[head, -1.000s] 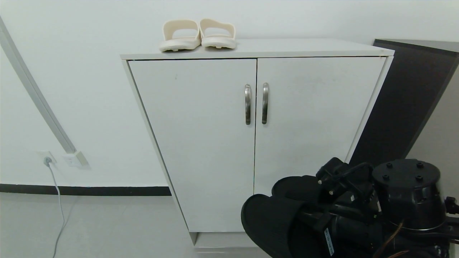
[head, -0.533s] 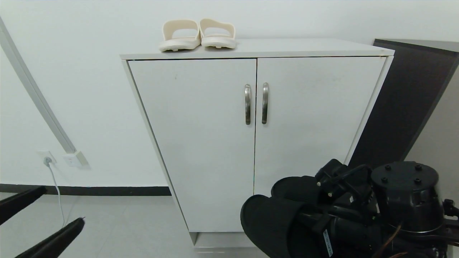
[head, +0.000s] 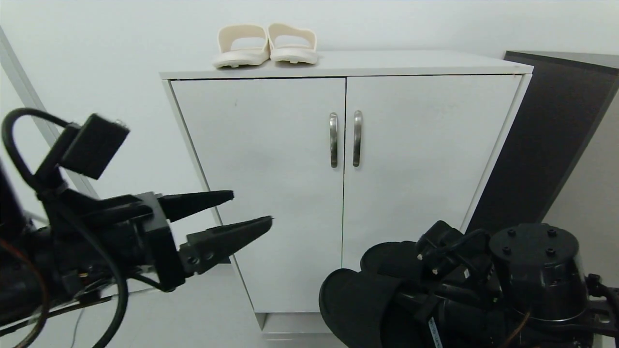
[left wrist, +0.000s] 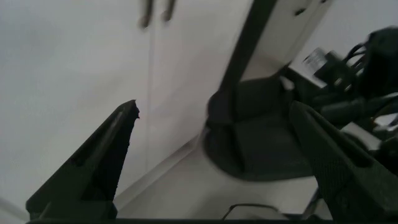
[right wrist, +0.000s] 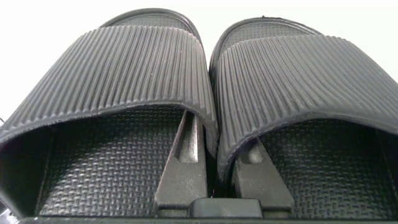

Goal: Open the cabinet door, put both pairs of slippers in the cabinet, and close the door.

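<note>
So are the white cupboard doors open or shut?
Shut. Both flat white cabinet doors sit flush, with only a thin seam between the two silver metal handles.

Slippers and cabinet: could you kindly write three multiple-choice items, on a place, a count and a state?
1. Where are the cream slippers? A on the cabinet B on the floor C inside it
2. How many door handles? A one B two C four
3. The right tool is: A open B shut on the black slippers C shut on a handle
1 A, they sit on its top. 2 B, one per door. 3 B, it clamps their adjoining walls.
</note>
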`<state>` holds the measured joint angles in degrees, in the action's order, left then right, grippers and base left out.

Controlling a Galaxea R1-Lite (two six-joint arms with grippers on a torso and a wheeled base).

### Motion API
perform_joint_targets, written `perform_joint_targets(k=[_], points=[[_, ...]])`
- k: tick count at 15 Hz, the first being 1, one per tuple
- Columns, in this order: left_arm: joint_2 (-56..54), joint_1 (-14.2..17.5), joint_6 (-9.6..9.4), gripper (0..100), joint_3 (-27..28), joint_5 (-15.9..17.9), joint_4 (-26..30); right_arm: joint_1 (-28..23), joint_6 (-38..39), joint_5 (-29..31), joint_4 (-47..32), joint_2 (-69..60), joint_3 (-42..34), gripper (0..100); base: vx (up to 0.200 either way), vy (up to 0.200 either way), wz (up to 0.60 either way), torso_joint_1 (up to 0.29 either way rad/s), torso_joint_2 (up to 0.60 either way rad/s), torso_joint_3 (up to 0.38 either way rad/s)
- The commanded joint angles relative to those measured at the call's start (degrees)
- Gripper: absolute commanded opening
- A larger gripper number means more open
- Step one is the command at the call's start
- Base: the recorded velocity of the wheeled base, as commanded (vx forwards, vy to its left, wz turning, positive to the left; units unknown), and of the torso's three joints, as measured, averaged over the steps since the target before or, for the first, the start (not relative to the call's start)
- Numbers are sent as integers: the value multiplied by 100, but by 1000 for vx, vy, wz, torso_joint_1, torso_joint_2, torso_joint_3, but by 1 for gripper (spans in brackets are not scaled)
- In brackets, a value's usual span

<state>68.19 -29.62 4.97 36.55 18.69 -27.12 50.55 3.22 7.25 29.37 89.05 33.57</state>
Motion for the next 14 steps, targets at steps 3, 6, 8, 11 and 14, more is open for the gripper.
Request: perform_joint_targets(k=[3, 6, 8, 11, 14], points=[[1460, -1072, 399, 100, 1047, -216, -364, 25, -5, -5, 87, 33, -26, 0, 0, 0, 0, 0, 0, 0], [1926, -1160, 425, 100, 1487, -181, -496, 25, -5, -5, 87, 51, -26, 0, 0, 0, 0, 0, 0, 0], [2304, -1160, 434, 100, 2005, 118, -478, 25, -5, -22, 87, 42, -53, 0, 0, 0, 0, 0, 0, 0], [2734, -1133, 478, 100, 2471, 627, -469, 104, -5, 4, 78, 51, -70, 0, 0, 0, 0, 0, 0, 0], [3059, -966, 1129, 100, 2911, 1181, -496, 156, -14, 13, 78, 60, -70, 0, 0, 0, 0, 0, 0, 0]])
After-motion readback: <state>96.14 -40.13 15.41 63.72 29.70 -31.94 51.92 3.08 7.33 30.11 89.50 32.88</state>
